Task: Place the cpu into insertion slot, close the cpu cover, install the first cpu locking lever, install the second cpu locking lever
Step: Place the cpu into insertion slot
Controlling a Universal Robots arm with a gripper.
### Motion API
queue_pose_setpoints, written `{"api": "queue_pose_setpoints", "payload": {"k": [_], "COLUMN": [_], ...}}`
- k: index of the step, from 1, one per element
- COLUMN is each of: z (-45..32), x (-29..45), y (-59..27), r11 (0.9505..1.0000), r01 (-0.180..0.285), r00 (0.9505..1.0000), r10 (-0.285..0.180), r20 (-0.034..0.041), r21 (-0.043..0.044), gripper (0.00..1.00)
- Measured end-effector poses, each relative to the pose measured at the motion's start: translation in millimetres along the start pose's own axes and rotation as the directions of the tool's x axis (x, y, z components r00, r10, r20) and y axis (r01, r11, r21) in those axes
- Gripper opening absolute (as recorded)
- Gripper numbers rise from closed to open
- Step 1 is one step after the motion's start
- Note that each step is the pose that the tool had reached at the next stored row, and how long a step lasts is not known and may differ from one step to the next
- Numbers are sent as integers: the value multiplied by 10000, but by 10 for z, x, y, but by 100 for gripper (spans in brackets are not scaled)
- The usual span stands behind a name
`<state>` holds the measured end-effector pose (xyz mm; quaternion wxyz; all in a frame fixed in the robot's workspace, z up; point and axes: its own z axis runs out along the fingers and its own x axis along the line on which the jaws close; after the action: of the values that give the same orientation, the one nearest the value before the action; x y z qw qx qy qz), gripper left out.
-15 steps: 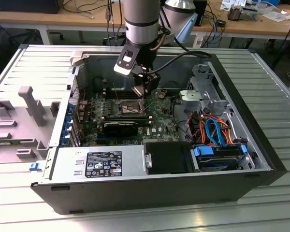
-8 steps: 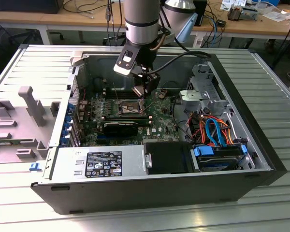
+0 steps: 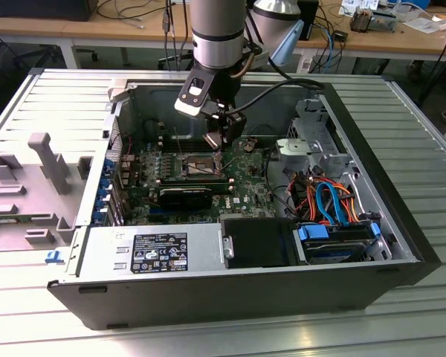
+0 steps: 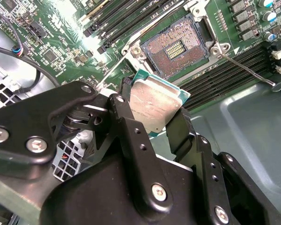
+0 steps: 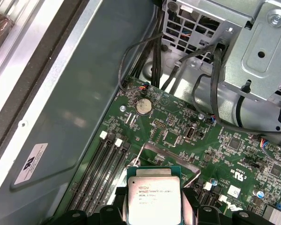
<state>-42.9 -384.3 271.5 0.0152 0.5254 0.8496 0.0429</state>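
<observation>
My gripper (image 4: 152, 115) is shut on the cpu (image 4: 154, 104), a flat square chip with a dull silver top, its black fingers (image 4: 124, 110) pressing two opposite edges. It hangs tilted just above the green motherboard (image 5: 178, 126), slightly to one side of the insertion slot (image 4: 175, 49), whose contact field lies bare inside its metal rim. In the exterior view the gripper (image 3: 221, 141) hovers over the slot (image 3: 197, 165) inside the open computer case. The cpu (image 5: 152, 197) partly hides a grey metal frame, the cpu cover (image 5: 171, 153), which stands open. A thin locking lever (image 4: 246, 71) sticks out beside the slot.
Long black memory slots (image 4: 225, 65) flank the slot. A power supply (image 3: 156, 253) lies along the case's near wall, and a drive cage with orange and blue cables (image 3: 331, 201) is at the exterior view's right. A grey fixture (image 3: 44, 167) rests on the table beside the case.
</observation>
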Motion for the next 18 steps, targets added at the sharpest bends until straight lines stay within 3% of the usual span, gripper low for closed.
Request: {"api": "queue_pose_setpoints", "payload": {"k": [18], "z": [2], "x": [1], "y": [0], "r11": [10000], "r01": [-76], "r00": [10000], "r10": [76], "r20": [12], "r21": [1], "gripper": [55]}}
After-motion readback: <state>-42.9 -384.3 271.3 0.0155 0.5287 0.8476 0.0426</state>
